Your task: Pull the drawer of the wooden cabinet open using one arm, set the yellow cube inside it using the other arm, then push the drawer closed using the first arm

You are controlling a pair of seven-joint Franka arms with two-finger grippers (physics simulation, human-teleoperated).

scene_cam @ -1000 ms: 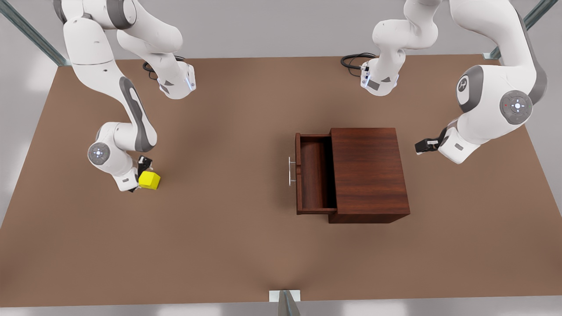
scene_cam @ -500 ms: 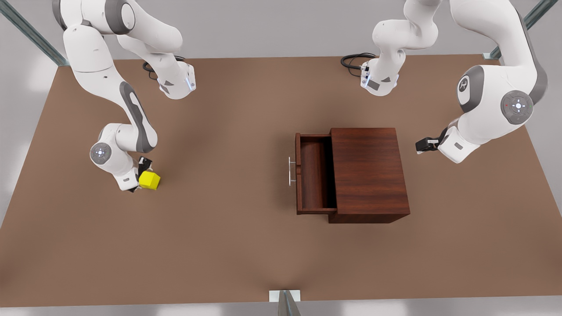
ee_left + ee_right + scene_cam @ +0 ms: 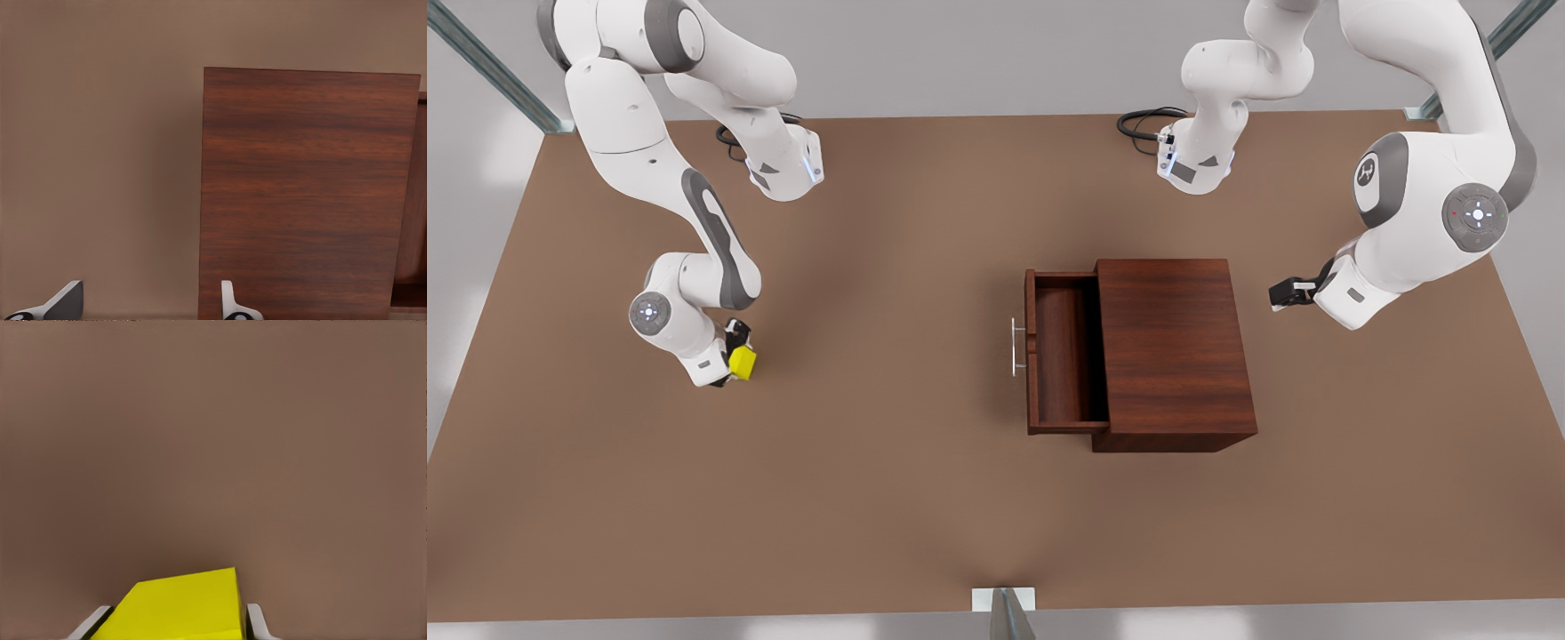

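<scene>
Item: cube transfer, carrying stage, drawer (image 3: 1060, 351) already pulled out toward the front view's left

Right gripper (image 3: 734, 360): at the front view's left, low over the tabletop (image 3: 889, 498), pinching the yellow cube (image 3: 743, 363). In the right wrist view the cube (image 3: 180, 607) sits between the two fingers (image 3: 255, 621), one against each of two opposite faces, filling the span between them. It appears tilted in the hold, not square to the tabletop. Whether it has cleared the surface cannot be told.

Left gripper (image 3: 1286, 293): at the front view's right, just beside the cabinet (image 3: 1174, 351) on the side away from the drawer, waiting. In the left wrist view its fingers (image 3: 230, 303) stand spread with nothing between them, the cabinet top (image 3: 307, 193) ahead.

Drawer: open, tray bare, silver handle (image 3: 1016, 347) on its front, well apart from the cube.

Handling note, as judgement: the step is to carry the cube across to the open tray. It would go best with a lift high enough to pass over the drawer's front wall and handle, a firm pinch so the tilted cube does not slip, then a descent over the middle of the tray before release, clear of the cabinet's overhanging top. The left arm is best kept back until the cube is in
</scene>
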